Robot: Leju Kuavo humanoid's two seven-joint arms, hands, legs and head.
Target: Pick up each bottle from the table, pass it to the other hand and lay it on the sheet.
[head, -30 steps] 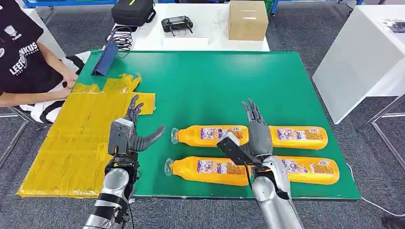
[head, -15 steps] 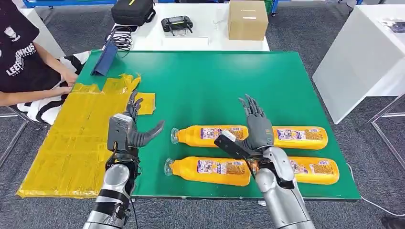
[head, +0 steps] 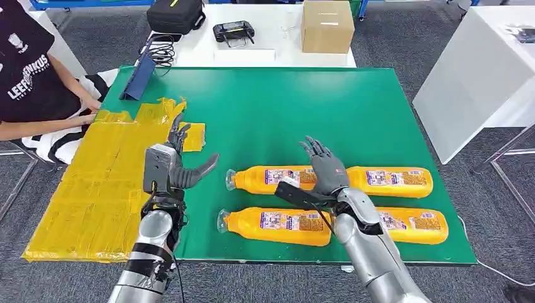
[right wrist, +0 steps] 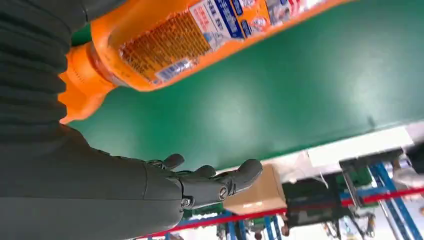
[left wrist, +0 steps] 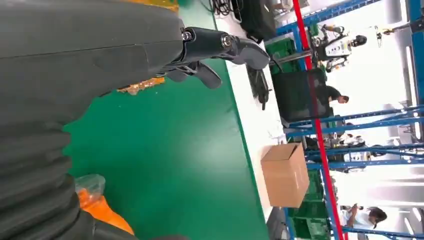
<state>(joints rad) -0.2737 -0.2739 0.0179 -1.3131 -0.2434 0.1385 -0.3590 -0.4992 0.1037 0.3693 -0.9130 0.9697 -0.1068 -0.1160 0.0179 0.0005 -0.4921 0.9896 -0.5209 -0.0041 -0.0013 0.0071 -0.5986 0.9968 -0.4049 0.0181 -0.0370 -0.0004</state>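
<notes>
Now, starting at my far left, I see a person (head: 28, 76) in a dark shirt sitting by the tabletop's (head: 265, 107) corner, one hand resting at the edge of the yellow sheet (head: 94, 183). That sheet covers the left end of the green tabletop and hangs past its edge. My left robot hand (head: 169, 169) hovers over the sheet's right border, fingers spread apart, thumb pointing toward the bottles, nothing in it. Next come four orange bottles lying on their sides in two rows, well apart from the sheet. The far-left bottle (head: 271, 179) and the near-left bottle (head: 274, 225) point their caps toward the left robot hand. My right robot hand (head: 323, 172) sits above the far row where the far-left bottle meets the far-right bottle (head: 394, 181), fingers apart and empty. The near-right bottle (head: 413, 225) lies partly behind my right forearm. Beyond the green surface, a white table carries a black bag (head: 176, 15), a controller (head: 234, 30) and a cardboard box (head: 327, 26).
</notes>
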